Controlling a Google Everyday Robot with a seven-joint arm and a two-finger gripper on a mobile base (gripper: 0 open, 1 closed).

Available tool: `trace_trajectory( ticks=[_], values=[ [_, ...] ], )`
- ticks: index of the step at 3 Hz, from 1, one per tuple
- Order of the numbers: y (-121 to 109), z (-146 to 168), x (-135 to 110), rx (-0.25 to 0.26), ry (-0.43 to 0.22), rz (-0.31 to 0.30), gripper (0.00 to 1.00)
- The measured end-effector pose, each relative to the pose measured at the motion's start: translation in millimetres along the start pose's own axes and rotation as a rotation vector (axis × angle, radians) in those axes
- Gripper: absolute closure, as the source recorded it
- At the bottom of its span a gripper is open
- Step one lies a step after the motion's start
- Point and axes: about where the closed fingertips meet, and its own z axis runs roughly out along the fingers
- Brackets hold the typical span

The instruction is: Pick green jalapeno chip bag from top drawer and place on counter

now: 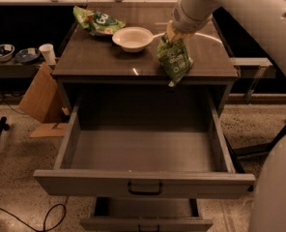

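The green jalapeno chip bag (174, 58) hangs from my gripper (171, 35), which is shut on its top end. The bag hangs over the front right part of the counter (99, 57), its lower end reaching the counter's front edge. The top drawer (143, 153) is pulled wide open below and its inside is empty. My white arm comes in from the upper right.
A white bowl (132, 37) stands at the counter's back middle, with a larger flat green bag (95, 21) behind it to the left. A lower drawer (145, 216) is partly open. A cardboard box (39, 98) and a cable (51, 216) lie on the floor at left.
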Motion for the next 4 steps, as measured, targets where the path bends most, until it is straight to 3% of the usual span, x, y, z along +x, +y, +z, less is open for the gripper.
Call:
trace_trajectory(
  ticks=[1,2,4],
  values=[
    [-4.4,-3.7,-1.7,0.017,-0.010,0.027,1.00],
    [-4.4,-3.6,-2.2,0.017,-0.011,0.028,0.82],
    [-0.5,-3.0,-8.0,0.006,-0.017,0.024,0.35]
  ],
)
